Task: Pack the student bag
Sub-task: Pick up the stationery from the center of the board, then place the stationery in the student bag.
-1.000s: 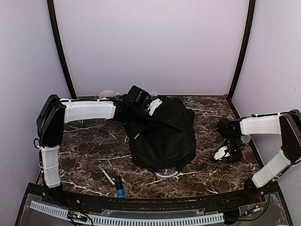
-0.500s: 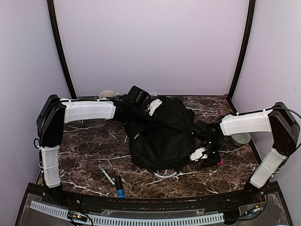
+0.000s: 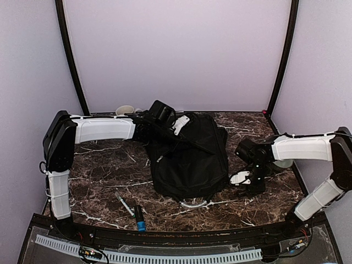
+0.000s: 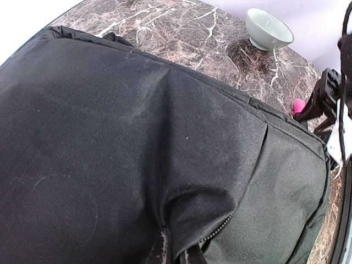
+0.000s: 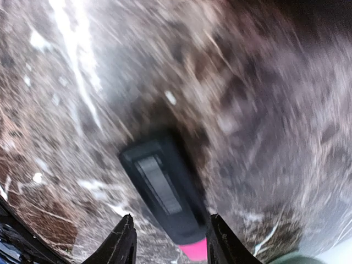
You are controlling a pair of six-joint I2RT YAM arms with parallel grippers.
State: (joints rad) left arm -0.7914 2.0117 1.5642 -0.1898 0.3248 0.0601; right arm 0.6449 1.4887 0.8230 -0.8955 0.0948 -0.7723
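1. The backpack (image 3: 190,157) lies flat at the middle of the table (image 3: 104,165), with its grey loop handle (image 3: 195,203) at 6 o'clock, toward the arms.
2. The left gripper (image 3: 181,124) sits at the bag's 12 o'clock edge with its fingers closed. They are hidden in its wrist view, but cloth puckers up toward them, so it seems to be pinching the fabric.
3. The right gripper (image 3: 248,188) hangs over the stone at the bag's 4 o'clock, just beside its edge. Its fingers stand apart and hold nothing. A small black item (image 5: 165,192) with a pink end lies on the table, and that pink end and the black body next to it sit between the tips.
4. Closing here would probably catch the black body near the pink end. The item lies askew to the fingers, so it could swivel or slip out on the lift.
5. An unzipped opening shows on the bag, its edge running to the left fingers. If the left pinch holds only a fold of outer cloth, anything brought over could still meet shut fabric.
6. The bowl (image 4: 269,27) stands at the bag's 3 o'clock, close under the right arm. A wide swing there could knock it.
7. The pens (image 3: 125,203) at 7 o'clock and the cup (image 3: 125,110) at 11 o'clock are well apart from both grippers.
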